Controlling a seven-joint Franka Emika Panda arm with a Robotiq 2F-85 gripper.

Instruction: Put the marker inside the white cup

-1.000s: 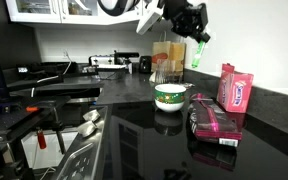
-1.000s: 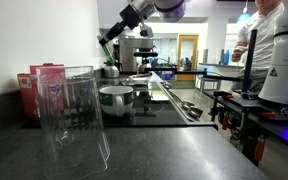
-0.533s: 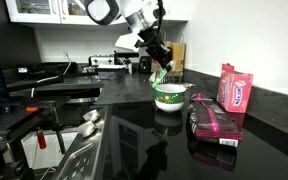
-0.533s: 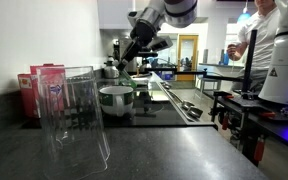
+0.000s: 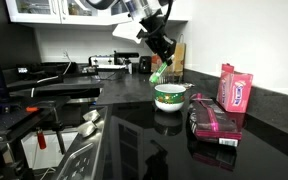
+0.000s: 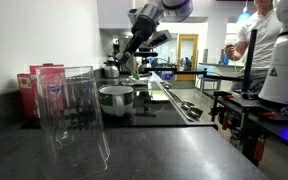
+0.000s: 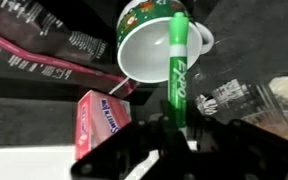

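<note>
Counter: black, smooth, high gloss. It mirrors the cup at the cup's six o'clock.

White cup: smooth, glazed-looking, ceramic in appearance, with a glossy white inside. The outer band is a printed green pattern.

Marker: smooth green plastic with a slight sheen and white printed lettering.

Gripper: black and matt. Whether it is plastic or coated metal cannot be told.

Clear container: transparent, smooth and shiny. Whether it is glass or plastic cannot be told.

Box, at the cup's three o'clock: pink-red printed card with a light sheen.

Flat pack, at the cup's four o'clock: mostly black with a pink stripe and edge, with a glossy film-like wrap that catches highlights.
</note>
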